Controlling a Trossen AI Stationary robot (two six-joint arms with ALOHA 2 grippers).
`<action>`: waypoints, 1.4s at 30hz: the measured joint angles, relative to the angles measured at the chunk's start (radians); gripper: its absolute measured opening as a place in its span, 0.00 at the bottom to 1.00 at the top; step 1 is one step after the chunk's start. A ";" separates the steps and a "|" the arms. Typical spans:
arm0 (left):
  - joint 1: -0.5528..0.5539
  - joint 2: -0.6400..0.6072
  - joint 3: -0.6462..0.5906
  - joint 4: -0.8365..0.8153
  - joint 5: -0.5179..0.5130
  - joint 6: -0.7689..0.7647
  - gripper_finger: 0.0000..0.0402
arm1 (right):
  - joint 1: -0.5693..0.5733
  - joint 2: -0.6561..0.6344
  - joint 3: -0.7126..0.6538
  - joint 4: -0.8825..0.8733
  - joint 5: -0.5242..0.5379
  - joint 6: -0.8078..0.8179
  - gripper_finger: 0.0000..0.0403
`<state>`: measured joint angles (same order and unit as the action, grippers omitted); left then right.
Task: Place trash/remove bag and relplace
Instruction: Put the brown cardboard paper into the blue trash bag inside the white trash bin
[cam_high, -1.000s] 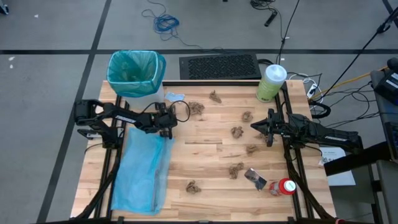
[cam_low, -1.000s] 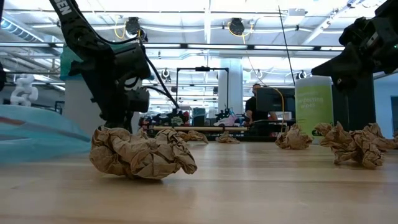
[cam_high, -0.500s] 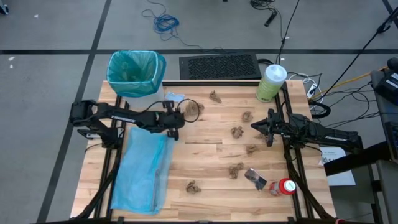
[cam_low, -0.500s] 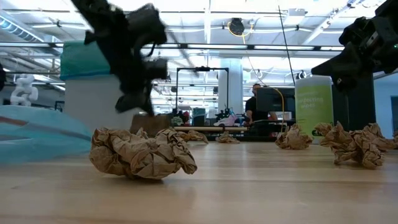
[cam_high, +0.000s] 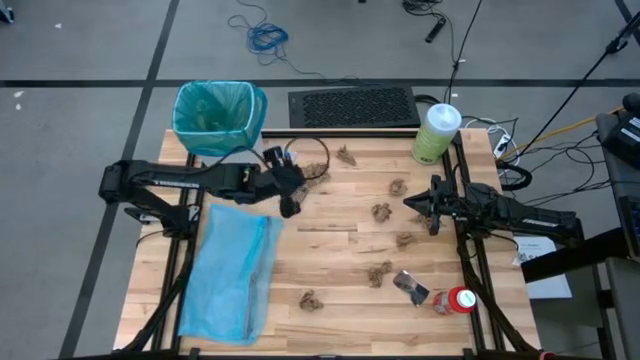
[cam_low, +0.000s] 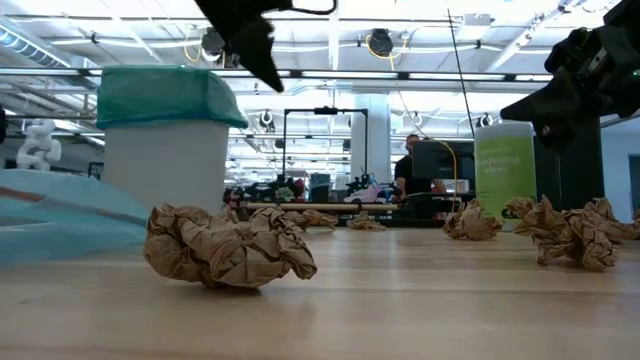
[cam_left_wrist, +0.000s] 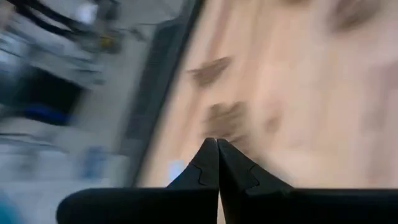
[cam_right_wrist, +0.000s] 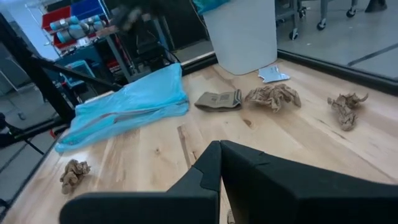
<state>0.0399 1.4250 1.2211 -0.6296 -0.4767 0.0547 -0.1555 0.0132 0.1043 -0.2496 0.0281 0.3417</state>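
High view: the left gripper (cam_high: 291, 203), fingers pressed together on nothing, hangs above the table (cam_high: 340, 325) beside a crumpled wad (cam_high: 316, 173) near the far edge.
Left wrist view: blurred, but the two dark fingertips (cam_left_wrist: 217, 155) meet with no paper between them; brown smudges of wads lie ahead on the wood.
Right gripper (cam_high: 431, 208): clenched and empty, waiting over the table's right side among scattered wads.
Step in hand, by judgement: collecting trash. The left jaws need to part before descending, straddle a single wad squarely, and close firmly enough that the light paper does not slip on the carry to the bin.
Risk: closed tips would only push a wad along the boards.
Trash: brown paper wads (cam_high: 381, 211) are strewn across the table's middle and right, with a silvery wrapper (cam_high: 409, 287) and a red-and-white object (cam_high: 458, 299) near the front right.
Bin (cam_high: 218, 120): stands off the far left corner, lined with the teal-green bag (cam_low: 165, 93); its contents cannot be made out.
Replacement: the pale blue bag (cam_high: 230, 272) lies flat on the table's left.
Green canister (cam_high: 435, 133): upright at the far right corner, lid on.
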 joint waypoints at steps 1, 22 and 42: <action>0.007 0.002 0.000 -0.012 0.061 -0.048 0.00 | 0.000 0.000 0.000 -0.001 0.000 0.012 0.00; -0.028 0.431 -0.004 -0.132 0.135 -0.234 0.43 | 0.000 0.000 0.000 -0.002 0.000 0.014 0.00; 0.033 0.517 -0.004 -0.121 0.031 -0.173 0.02 | 0.000 0.000 0.000 -0.002 0.000 0.039 0.00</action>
<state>0.0727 1.9415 1.2172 -0.7502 -0.4454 -0.1181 -0.1551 0.0133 0.1040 -0.2516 0.0277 0.3809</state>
